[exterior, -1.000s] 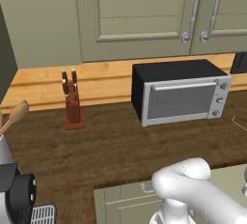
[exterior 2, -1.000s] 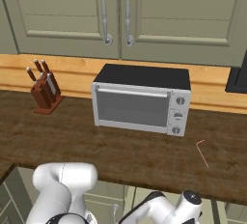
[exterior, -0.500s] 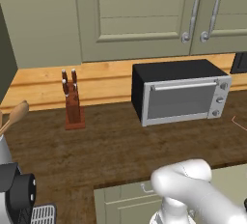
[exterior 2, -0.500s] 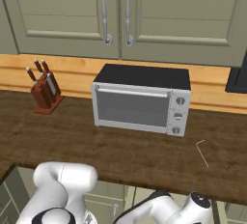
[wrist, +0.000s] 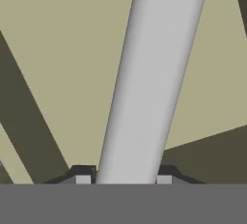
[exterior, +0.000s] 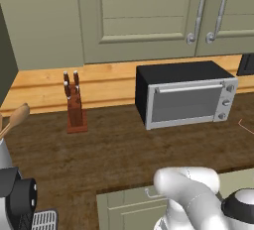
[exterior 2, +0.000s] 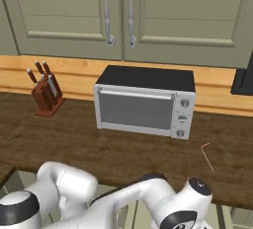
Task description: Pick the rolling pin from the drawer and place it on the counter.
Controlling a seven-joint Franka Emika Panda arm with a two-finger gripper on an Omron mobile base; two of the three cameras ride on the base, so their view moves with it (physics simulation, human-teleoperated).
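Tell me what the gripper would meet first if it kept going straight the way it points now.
The rolling pin. In the hand view its pale grey shaft runs up from between the two fingertips of the gripper, with the drawer floor behind it. Whether the fingertips already touch it is unclear.

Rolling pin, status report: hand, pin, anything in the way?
Hand low in the drawer, fingers astride the rolling pin. Grip not confirmed. Counter holds toaster oven and knife block, with bare wood between.
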